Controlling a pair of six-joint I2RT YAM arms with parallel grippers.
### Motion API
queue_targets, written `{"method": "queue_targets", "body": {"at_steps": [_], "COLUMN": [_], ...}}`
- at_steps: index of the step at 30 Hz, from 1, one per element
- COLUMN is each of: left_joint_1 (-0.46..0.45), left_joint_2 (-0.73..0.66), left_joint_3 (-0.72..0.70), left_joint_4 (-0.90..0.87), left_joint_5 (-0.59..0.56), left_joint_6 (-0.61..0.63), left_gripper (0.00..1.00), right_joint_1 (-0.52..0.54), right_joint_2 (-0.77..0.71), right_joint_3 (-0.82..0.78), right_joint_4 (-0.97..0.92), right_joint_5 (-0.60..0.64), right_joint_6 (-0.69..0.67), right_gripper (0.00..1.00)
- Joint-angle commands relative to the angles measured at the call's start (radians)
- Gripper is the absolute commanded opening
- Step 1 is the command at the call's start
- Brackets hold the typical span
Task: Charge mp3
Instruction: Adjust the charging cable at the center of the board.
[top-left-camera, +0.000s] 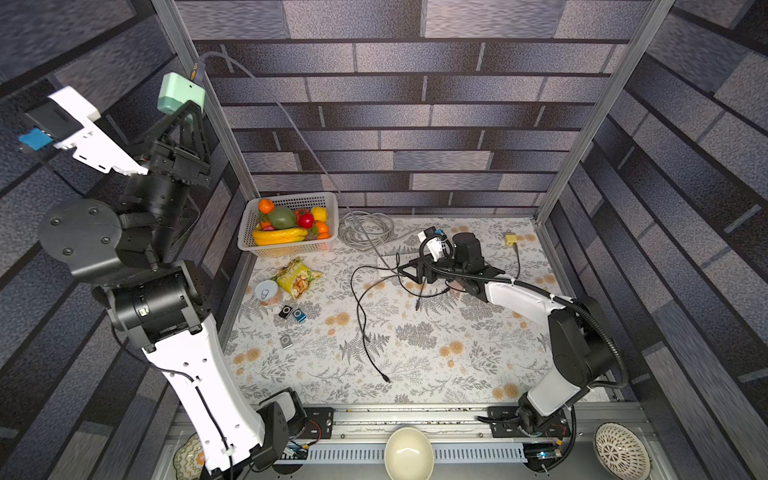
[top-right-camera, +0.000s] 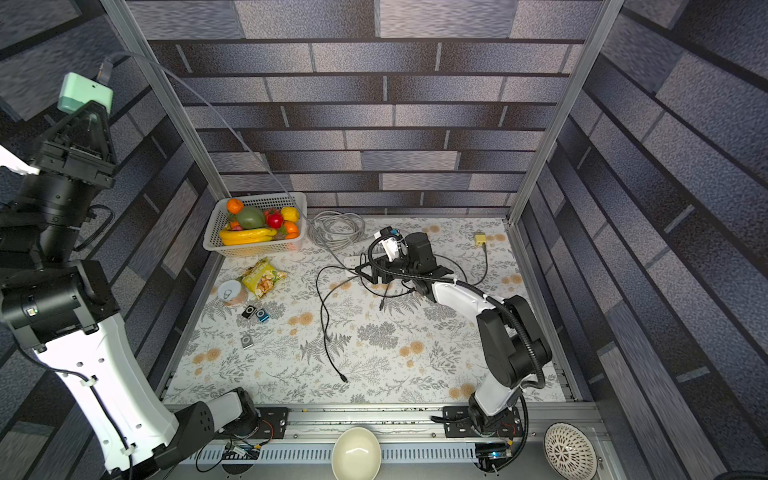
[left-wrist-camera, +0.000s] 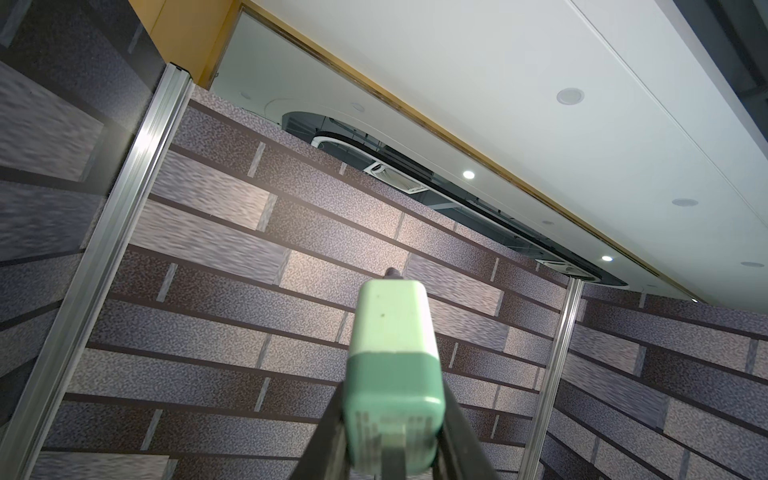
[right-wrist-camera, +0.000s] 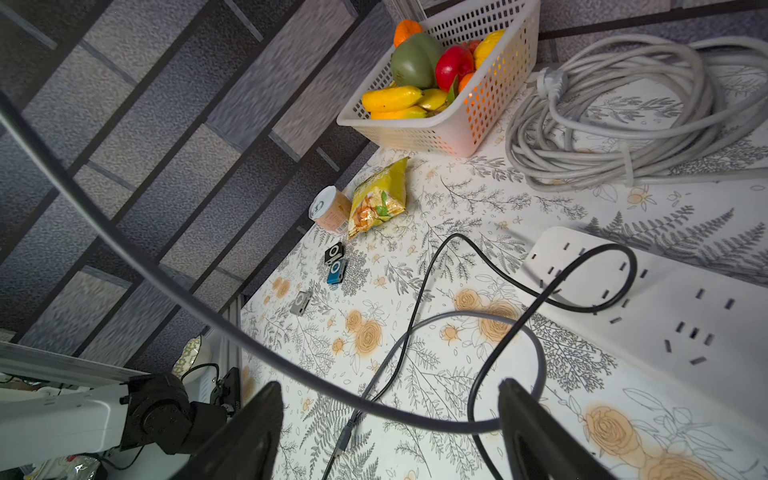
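Charger base (blurred) inside left gripper

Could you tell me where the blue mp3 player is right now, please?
In both top views the blue mp3 player lies on the tablecloth, left side, beside the black mp3 player and near the chip bag.

You hold a two-tone charger, pale mint above a deeper green band. Your table is white, printed with grey ferns and orange roses. On it lie a black player, a blue player and a silver player. The basket is white, its fruit yellow, red, green and orange. The snack bag is yellow-green, the power strip white, one cable black, another cable grey. The walls show grey-violet brickwork.
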Motion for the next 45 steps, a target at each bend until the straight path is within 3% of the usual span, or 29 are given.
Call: {"method": "queue_targets", "body": {"at_steps": [1,6,11,14,15,19,23,30,36,41,45], "left_joint_1": [0.007,0.010,0.010,0.012,0.012,0.020,0.024,0.026,0.018,-0.033,-0.115], "left_joint_2": [-0.008,-0.003,-0.017,-0.025,-0.028,-0.048,-0.081,-0.148,-0.190,-0.220,-0.220], "left_joint_3": [0.016,0.019,-0.008,-0.011,-0.011,-0.034,-0.109,-0.308,-0.447,-0.528,-0.558], "left_joint_4": [0.022,0.018,0.049,0.035,0.031,0.022,0.052,0.171,0.290,0.314,0.290], "left_joint_5": [0.017,0.021,0.024,0.026,0.026,0.024,0.024,0.022,0.015,-0.003,-0.014], "left_joint_6": [0.015,0.019,0.010,0.019,0.021,0.032,0.026,-0.054,-0.151,-0.151,-0.106], "left_gripper": [0.10,0.10,0.10,0.10,0.10,0.10,0.11,0.10,0.10,0.10,0.10], "right_joint_1": [0.019,0.059,0.104,0.105,0.104,0.106,0.104,0.079,-0.025,-0.128,-0.147], "right_joint_2": [-0.053,-0.090,-0.027,0.026,0.040,0.058,0.004,-0.132,-0.201,-0.171,-0.077], "right_joint_3": [-0.057,-0.125,-0.038,0.015,0.032,0.132,0.227,0.409,0.572,0.835,1.120], "right_joint_4": [0.116,0.197,0.030,-0.019,-0.034,-0.106,-0.216,-0.286,-0.244,-0.288,-0.424], "right_joint_5": [-0.057,-0.048,0.109,0.212,0.230,0.309,0.447,0.577,0.545,0.462,0.455], "right_joint_6": [0.006,0.005,-0.108,-0.143,-0.155,-0.190,-0.262,-0.346,-0.216,-0.061,-0.070], "right_gripper": [0.83,0.83,0.82,0.75,0.70,0.26,0.01,0.00,0.00,0.00,0.00]}}
